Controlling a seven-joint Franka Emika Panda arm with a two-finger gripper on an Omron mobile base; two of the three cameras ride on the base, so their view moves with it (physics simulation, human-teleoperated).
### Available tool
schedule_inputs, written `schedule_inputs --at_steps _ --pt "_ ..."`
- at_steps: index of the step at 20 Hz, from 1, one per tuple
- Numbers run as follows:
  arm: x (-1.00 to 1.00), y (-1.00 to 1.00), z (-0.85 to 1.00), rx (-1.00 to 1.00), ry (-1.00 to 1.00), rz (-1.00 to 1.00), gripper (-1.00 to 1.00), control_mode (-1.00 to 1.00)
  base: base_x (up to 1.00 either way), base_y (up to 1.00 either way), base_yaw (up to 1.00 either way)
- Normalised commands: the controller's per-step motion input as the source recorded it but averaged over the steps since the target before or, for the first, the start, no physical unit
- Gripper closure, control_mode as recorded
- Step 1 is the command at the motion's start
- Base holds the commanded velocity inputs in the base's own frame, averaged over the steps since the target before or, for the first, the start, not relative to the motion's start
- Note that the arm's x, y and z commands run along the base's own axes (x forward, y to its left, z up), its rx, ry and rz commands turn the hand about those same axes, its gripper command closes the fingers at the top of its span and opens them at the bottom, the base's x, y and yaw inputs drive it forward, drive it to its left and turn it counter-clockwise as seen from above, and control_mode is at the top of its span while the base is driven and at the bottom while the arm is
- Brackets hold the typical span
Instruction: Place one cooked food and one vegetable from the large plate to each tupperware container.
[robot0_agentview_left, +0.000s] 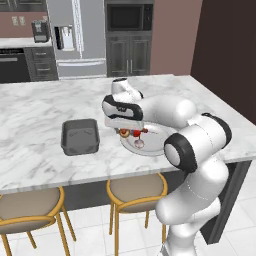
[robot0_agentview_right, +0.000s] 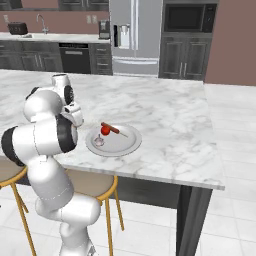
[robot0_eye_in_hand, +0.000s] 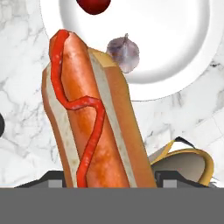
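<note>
at the left of the left base view one grey tupperware container (robot0_agentview_left: 80, 136) sat on the marble counter (robot0_agentview_left: 35, 125), well apart from the large plate (robot0_agentview_left: 152, 147) at centre. the gripper (robot0_agentview_left: 128, 131) was clenched on a hot dog (robot0_eye_in_hand: 94, 118), lifted above the plate's left edge in the hand view. it likely needed a level carry left to the tub, releasing low inside; a tomato (robot0_agentview_right: 105, 130) and garlic (robot0_eye_in_hand: 124, 53) remained on the plate.

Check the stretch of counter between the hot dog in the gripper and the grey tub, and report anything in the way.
Nothing visible blocks it. The gripper holds the hot dog above the left edge of the large plate. The tupperware container sits apart to the left of the hand in the left base view, with bare marble counter between.
</note>
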Motion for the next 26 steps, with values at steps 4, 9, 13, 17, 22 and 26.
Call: schedule_inputs --at_steps 4,9,13,17,22,26 --pt "0.46 0.63 0.0 0.11 0.01 0.01 1.0 -1.0 0.0 0.0 0.0" --pt "0.08 0.2 0.0 0.16 0.03 0.11 1.0 -1.0 0.0 0.0 0.0" --pt "0.4 0.59 -0.01 0.0 0.0 0.13 1.0 -1.0 0.0 0.0 0.0" --pt "0.6 0.49 -0.06 0.02 0.0 0.16 1.0 -1.0 0.0 0.0 0.0" --pt "0.68 0.44 -0.12 -0.03 0.04 0.19 1.0 -1.0 0.0 0.0 0.0" --pt "0.53 0.46 -0.23 -0.08 0.08 0.05 1.0 -1.0 0.0 0.0 0.0"
